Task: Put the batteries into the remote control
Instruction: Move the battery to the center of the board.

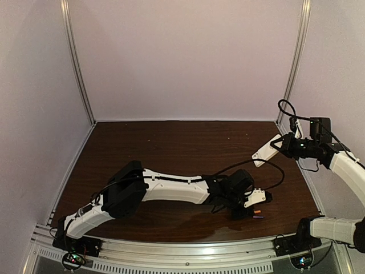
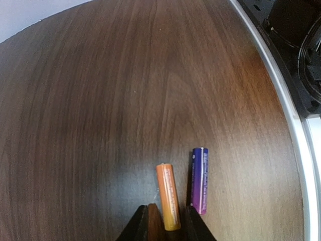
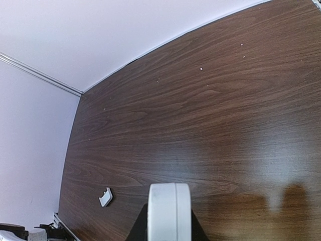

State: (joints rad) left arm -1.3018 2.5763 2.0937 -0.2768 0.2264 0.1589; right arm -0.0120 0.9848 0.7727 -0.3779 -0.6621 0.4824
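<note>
The orange battery (image 2: 168,196) lies on the dark wood table with its near end between my left gripper's (image 2: 169,224) narrowly spaced fingers, which hug it on both sides. The purple battery (image 2: 199,179) lies parallel just outside the right finger. In the top view the left gripper (image 1: 252,210) sits low at the table's front right, with the batteries (image 1: 258,214) at its tip. My right gripper (image 1: 279,145) is shut on the white remote control (image 1: 267,150) and holds it in the air at the right. Only the remote's end (image 3: 169,211) shows in the right wrist view.
A small white flat cover piece (image 3: 105,197) lies on the table far to the left in the right wrist view. The left arm (image 1: 171,188) stretches across the front of the table. A metal rail (image 2: 281,95) edges the table right of the batteries.
</note>
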